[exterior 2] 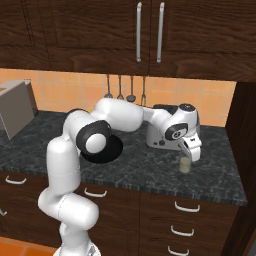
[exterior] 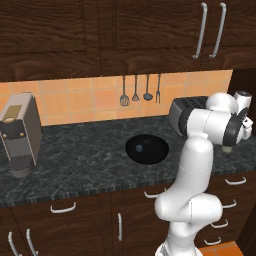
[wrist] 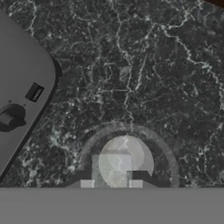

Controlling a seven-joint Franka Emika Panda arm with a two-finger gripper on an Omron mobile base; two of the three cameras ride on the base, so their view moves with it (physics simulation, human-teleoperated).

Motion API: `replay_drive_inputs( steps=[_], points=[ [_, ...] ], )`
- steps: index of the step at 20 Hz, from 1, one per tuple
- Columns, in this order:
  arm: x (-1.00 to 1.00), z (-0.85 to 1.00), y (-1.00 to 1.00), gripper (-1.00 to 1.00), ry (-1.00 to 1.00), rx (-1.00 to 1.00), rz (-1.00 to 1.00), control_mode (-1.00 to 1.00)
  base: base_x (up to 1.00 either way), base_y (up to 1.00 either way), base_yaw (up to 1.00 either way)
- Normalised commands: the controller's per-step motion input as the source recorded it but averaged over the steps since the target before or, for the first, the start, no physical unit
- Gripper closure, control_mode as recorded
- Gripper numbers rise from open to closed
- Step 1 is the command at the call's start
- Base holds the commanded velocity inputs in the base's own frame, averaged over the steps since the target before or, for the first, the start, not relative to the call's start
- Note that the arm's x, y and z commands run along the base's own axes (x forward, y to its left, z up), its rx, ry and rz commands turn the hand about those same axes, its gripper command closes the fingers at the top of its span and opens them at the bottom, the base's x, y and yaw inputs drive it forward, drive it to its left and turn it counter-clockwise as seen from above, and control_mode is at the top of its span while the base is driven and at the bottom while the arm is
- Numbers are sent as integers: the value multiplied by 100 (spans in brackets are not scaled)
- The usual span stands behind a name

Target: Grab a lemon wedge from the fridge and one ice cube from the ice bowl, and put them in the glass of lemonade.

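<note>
Over lemonade glass point(exterior 2: 185, 165): pincer point(exterior 2: 193, 156) shut on cube point(wrist: 111, 168)

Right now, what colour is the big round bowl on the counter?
Glossy black. The ice bowl shows best in the left base view.

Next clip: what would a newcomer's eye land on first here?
Probably the white arm stretched across the dark counter, its gripper poised just above the glass of lemonade near the counter's right end. In the hand view the glass sits right under the fingertips. After that, the glossy ice bowl mid-counter and the silver toaster behind the glass.
</note>
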Motion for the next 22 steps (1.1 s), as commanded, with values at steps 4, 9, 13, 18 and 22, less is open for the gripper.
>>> replay_drive_inputs(
  steps=[4, 9, 13, 18, 22],
  points=[
    [0, 0, 0, -100, 0, 0, 0, -100, 0, 0, 0],
    [0, 0, 0, -100, 0, 0, 0, -100, 0, 0, 0],
    [0, 1, 0, -100, 0, 0, 0, -100, 0, 0, 0],
    [0, 22, 13, -100, 0, 0, 0, -100, 0, 0, 0],
    [0, 52, 38, -100, 0, 0, 0, -100, 0, 0, 0]
  ],
)
